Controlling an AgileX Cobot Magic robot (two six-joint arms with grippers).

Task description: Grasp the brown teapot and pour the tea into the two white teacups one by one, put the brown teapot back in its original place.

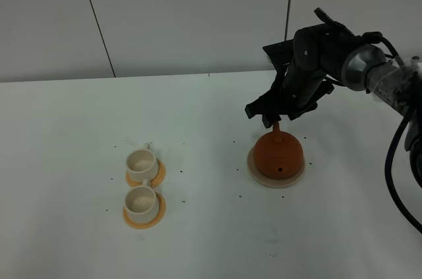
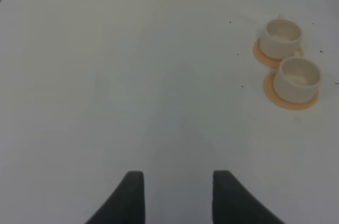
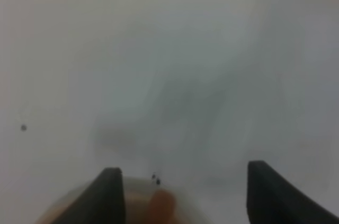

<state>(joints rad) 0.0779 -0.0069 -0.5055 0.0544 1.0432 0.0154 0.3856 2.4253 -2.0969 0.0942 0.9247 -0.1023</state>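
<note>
Two cream-white handled teacups (image 1: 142,162) (image 1: 140,201), one squat reddish-brown clay teapot (image 1: 280,155) on round beige coaster (image 1: 291,180); right gripper (image 3: 183,170) over its handle (image 1: 277,127) and left gripper (image 2: 178,173) both gape empty.

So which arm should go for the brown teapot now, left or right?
Right. The right hand hangs open directly over the brown teapot on its coaster. The left hand faces only table and the two teacups, no teapot nearby.

Matt, reddish-brown clay teapot (image 1: 280,155); beside it, smooth cream-white ceramic-looking teacups (image 1: 140,161) on a matt white tabletop (image 1: 66,160).
</note>
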